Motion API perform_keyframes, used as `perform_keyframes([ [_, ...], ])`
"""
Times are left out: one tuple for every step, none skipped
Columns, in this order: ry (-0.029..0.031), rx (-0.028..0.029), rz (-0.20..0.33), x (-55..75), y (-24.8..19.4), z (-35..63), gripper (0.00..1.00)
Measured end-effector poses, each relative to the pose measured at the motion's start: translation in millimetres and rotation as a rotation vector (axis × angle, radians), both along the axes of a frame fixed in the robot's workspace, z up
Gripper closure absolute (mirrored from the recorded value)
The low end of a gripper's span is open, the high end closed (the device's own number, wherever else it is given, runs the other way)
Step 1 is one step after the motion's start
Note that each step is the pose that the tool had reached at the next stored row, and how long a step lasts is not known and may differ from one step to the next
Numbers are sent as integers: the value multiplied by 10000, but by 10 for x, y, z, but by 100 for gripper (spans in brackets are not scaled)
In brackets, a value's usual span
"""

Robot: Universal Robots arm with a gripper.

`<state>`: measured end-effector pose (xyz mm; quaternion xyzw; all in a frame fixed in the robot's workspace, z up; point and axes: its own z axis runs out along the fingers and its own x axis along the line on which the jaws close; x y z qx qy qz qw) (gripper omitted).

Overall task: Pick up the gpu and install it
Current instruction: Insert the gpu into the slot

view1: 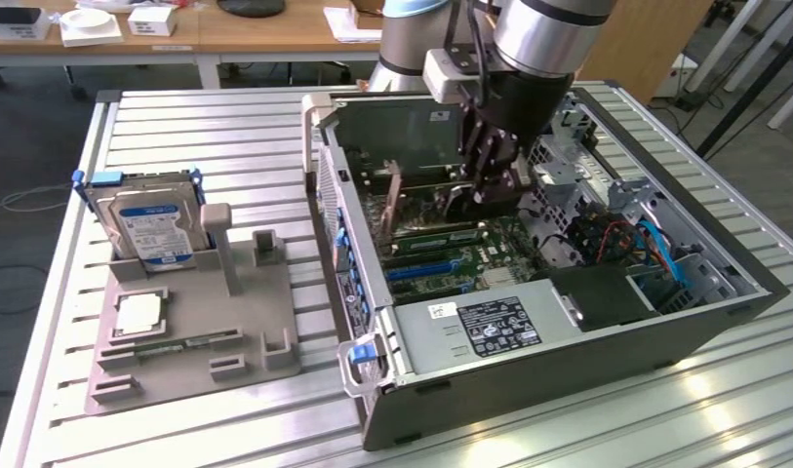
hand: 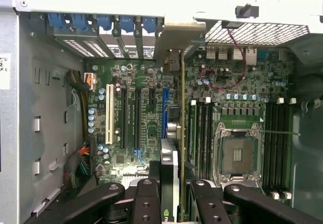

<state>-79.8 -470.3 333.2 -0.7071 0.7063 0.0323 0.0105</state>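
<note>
From the exterior view, the arm reaches down into the open computer case point(view1: 566, 361), which lies on its side on the slatted worktop point(view1: 175, 127). The hand point(view1: 490, 185) sits low over the motherboard, and the gpu point(view1: 458, 203) hangs from it as a dark shape right under the fingers. The card stands on edge, its long axis running from the hand toward the case's rear wall on the exterior view's left. Well apart from the case, a hard drive point(view1: 149, 229) stands upright in a grey holder point(view1: 194, 322).

Through the wrist view, the two black fingers point(hand: 146, 199) press in from either side of the gpu point(hand: 169, 176), so the hand point(hand: 174, 204) is clamped on it. The card shows edge-on as a thin upright strip, and it points away from the hand toward the row of blue slot clips point(hand: 121, 22) at the rear wall. It stands over the motherboard point(hand: 146, 128), just beside the blue slot point(hand: 165, 113), with the CPU socket point(hand: 237, 156) off to its other side. Whether its lower edge touches the slot I cannot tell.
</note>
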Motion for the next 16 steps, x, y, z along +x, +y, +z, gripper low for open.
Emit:
perform_keyframes([
  [0,0,0,0,-2,-15,73],
  [0,0,0,0,-3,-31,73],
  [1,0,1,1,-5,-49,73],
  [0,0,1,1,-6,-66,73],
  [0,1,1,1,-7,-86,73],
  [0,-1,1,1,-8,-103,73],
  [0,0,1,1,-9,-119,73],
  [0,0,1,1,-10,-134,73],
  [1,-1,2,1,-12,-150,73],
  [0,0,1,1,-13,-166,73],
  [1,-1,1,0,-14,-182,73],
  [0,0,1,1,-15,-198,73],
  [0,0,1,1,-15,-214,73],
  [0,0,1,1,-16,-231,73],
  [1,-1,1,1,-17,-247,73],
  [0,0,1,1,-17,-265,73],
])
